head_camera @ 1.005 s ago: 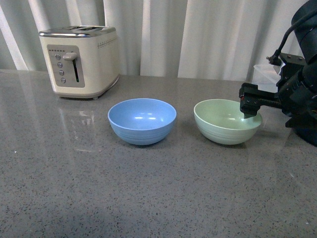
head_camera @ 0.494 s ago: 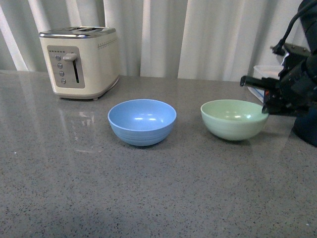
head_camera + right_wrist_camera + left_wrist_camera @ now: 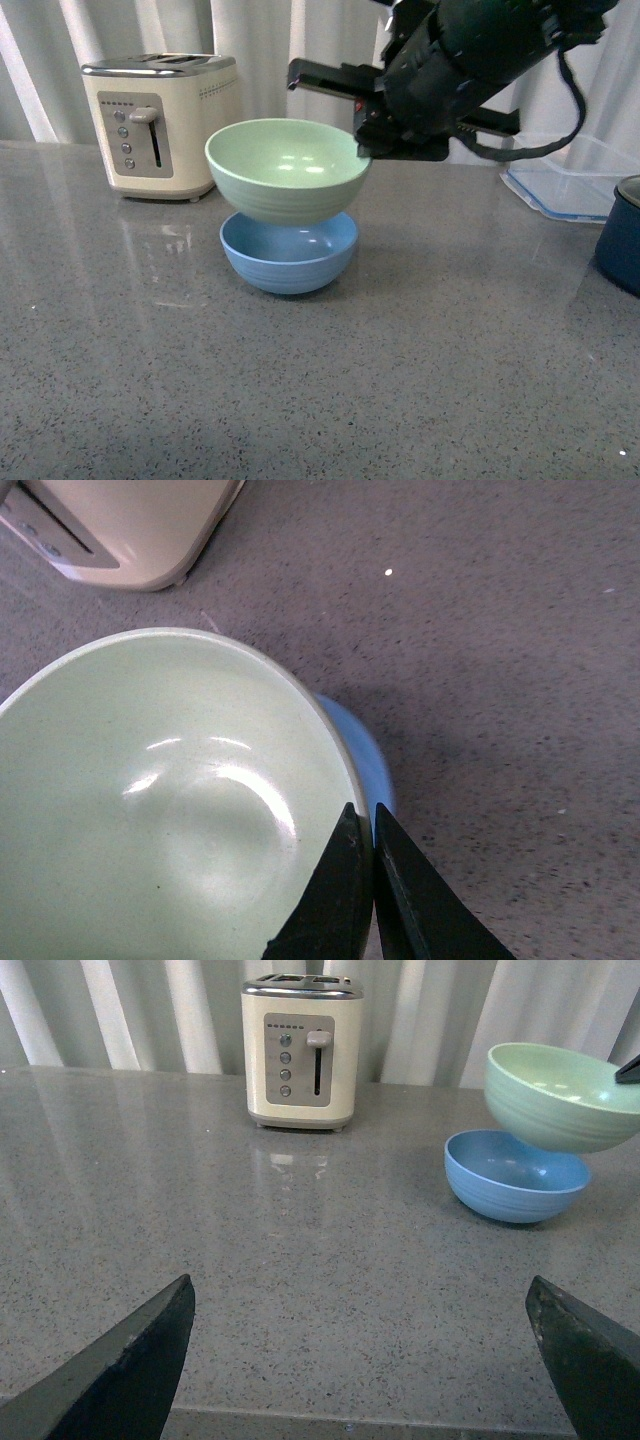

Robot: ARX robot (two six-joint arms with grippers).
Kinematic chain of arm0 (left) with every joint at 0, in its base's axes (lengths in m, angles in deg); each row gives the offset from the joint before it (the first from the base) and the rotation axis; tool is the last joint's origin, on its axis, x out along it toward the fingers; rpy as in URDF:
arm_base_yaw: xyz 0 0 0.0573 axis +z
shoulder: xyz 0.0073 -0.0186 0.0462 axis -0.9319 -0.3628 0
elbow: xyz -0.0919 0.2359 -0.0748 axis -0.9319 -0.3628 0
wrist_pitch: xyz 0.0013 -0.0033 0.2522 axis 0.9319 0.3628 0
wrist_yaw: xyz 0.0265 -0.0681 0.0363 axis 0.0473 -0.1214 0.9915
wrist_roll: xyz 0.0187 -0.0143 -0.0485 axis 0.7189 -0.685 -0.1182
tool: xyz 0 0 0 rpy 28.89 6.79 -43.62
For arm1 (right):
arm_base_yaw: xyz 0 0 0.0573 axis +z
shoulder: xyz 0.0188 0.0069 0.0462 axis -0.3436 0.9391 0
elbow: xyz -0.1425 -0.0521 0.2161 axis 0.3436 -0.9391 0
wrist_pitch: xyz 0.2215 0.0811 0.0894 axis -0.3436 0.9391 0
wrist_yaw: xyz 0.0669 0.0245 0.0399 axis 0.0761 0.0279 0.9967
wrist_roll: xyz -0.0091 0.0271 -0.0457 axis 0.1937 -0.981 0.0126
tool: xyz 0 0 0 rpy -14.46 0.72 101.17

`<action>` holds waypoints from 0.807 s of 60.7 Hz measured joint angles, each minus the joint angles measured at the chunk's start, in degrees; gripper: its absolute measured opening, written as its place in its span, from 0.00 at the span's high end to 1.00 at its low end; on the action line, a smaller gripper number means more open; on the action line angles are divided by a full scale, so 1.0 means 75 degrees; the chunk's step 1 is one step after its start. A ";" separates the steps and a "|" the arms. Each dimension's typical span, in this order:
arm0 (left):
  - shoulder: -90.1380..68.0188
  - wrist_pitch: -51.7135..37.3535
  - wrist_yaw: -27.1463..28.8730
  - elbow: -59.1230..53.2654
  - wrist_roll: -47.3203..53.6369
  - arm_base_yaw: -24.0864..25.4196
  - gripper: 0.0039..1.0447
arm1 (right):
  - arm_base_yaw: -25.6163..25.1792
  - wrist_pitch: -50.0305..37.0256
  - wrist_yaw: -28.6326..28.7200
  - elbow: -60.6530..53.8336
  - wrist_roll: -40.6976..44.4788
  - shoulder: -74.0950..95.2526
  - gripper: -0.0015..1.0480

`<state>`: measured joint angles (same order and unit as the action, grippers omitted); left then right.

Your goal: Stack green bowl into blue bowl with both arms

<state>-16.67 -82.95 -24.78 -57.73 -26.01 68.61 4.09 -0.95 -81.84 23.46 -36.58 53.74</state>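
Observation:
The pale green bowl [image 3: 285, 168] hangs in the air right above the light blue bowl [image 3: 288, 252], which sits on the grey counter. My right gripper [image 3: 362, 140] is shut on the green bowl's right rim, its black arm reaching in from the upper right. In the right wrist view the jaws [image 3: 368, 825] pinch the green bowl's rim [image 3: 170, 800], and a sliver of the blue bowl [image 3: 365, 755] shows beneath. My left gripper [image 3: 360, 1305] is open and empty, low over the counter and well away from both bowls [image 3: 560, 1095] [image 3: 515, 1175].
A cream toaster [image 3: 160, 122] stands at the back left, close behind the bowls. A clear plastic container [image 3: 575, 180] and a dark navy pot [image 3: 620, 235] sit at the far right. White curtains hang behind the counter.
My right gripper has lifted the green bowl off the counter and carried it left, from the right side to just above the blue bowl. The blue bowl has not moved.

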 joint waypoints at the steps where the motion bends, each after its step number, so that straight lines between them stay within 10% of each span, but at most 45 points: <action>1: 0.0000 0.0000 0.0000 -0.0003 0.0000 0.0000 0.06 | 0.0026 0.0000 -0.0017 0.0017 0.0015 0.0041 0.99; 19: 0.0000 0.0000 0.0000 -0.0003 0.0000 0.0000 0.06 | 0.0207 0.0070 -0.0664 0.0466 0.0291 0.1090 0.98; 43: 0.0003 0.0000 0.0006 -0.0003 0.0000 0.0000 0.06 | -0.0023 -0.2060 0.1317 -0.1049 -0.0498 -0.0749 0.36; 49: 0.0003 0.0000 -0.0017 -0.0003 0.0003 0.0000 0.06 | -0.0012 -0.4739 -0.1443 -0.2413 0.0691 -0.1696 0.49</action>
<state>-16.64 -82.95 -24.91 -57.76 -25.99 68.61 4.00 -36.49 -92.66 5.37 -31.40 41.02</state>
